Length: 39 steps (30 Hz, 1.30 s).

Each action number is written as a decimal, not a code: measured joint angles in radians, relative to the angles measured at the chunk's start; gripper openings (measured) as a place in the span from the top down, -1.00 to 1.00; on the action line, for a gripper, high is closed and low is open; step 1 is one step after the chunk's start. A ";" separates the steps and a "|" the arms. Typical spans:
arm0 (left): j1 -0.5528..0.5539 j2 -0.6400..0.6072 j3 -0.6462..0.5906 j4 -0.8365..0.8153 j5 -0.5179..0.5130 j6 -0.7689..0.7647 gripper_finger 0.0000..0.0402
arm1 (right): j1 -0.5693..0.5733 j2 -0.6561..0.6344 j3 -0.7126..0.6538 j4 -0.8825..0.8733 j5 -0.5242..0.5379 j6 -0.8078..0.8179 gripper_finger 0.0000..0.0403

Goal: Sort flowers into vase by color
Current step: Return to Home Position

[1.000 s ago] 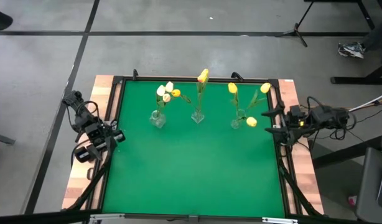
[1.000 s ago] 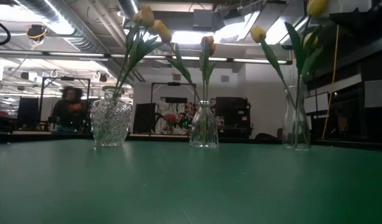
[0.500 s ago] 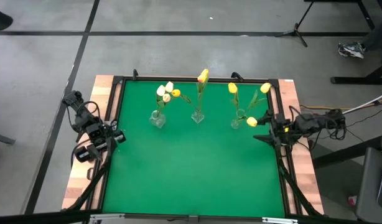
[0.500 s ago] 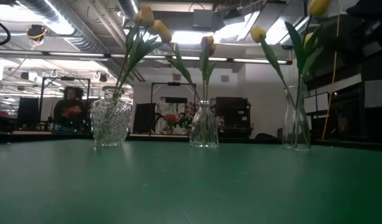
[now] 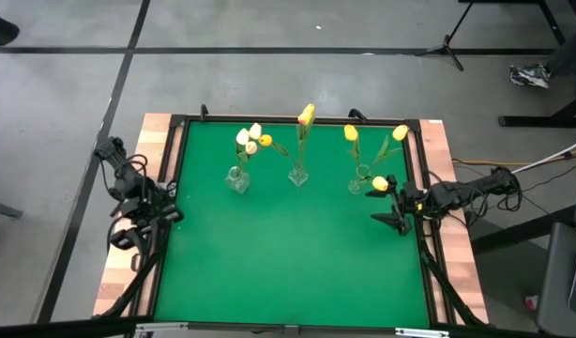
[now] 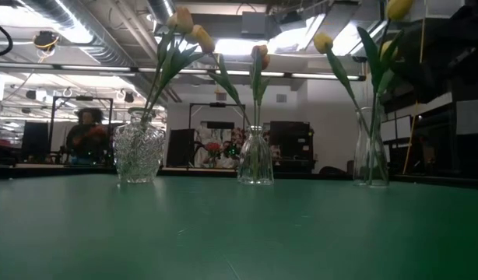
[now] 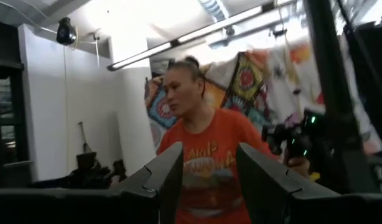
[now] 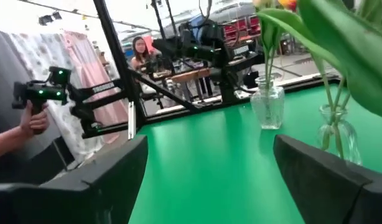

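Right gripper [image 5: 389, 205] has advanced from the right frame of the table inward over the green mat [image 5: 288, 272] and now sits just beside the right vase [image 5: 356, 185], while the left gripper [image 5: 168, 214] has shifted slightly along the mat's left edge. High view: the flowers [image 5: 251, 139] are distributed in three clear vases in a row at the far side of the mat. The left vase [image 5: 237, 180] holds white heads and one orange-yellow head, the middle vase [image 5: 297, 176] holds a yellow head, and the right vase holds three yellow heads, one drooping close to the right gripper. No stem lies on the mat. Low view: all three vases stand upright and well apart, with a seated person [image 6: 87, 138] in the room behind. Left wrist view: the left claw's fingers [image 7: 163, 180] stand apart with nothing between them, and a person in an orange shirt [image 7: 206, 158] shows beyond. Right wrist view: the right claw's fingers [image 8: 104, 180] are spread wide and hold nothing, with bare mat between them.
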 joint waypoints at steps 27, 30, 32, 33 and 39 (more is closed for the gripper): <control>0.295 0.000 0.000 -0.105 -0.233 -0.101 0.28 | -0.210 0.028 -0.007 0.010 0.077 -0.071 -0.72; 0.360 0.000 0.000 -0.090 -0.081 -0.138 0.28 | -0.249 0.028 -0.008 0.006 0.041 -0.072 -0.72; 0.408 0.000 0.000 -0.086 0.021 -0.157 0.28 | -0.273 0.028 -0.008 0.004 0.016 -0.072 -0.72; 0.435 0.000 0.000 -0.087 0.072 -0.168 0.28 | -0.285 0.028 -0.008 0.002 0.000 -0.072 -0.72; 0.620 0.000 0.000 -0.165 0.189 -0.219 0.28 | -0.331 0.028 -0.008 -0.004 -0.045 -0.072 -0.72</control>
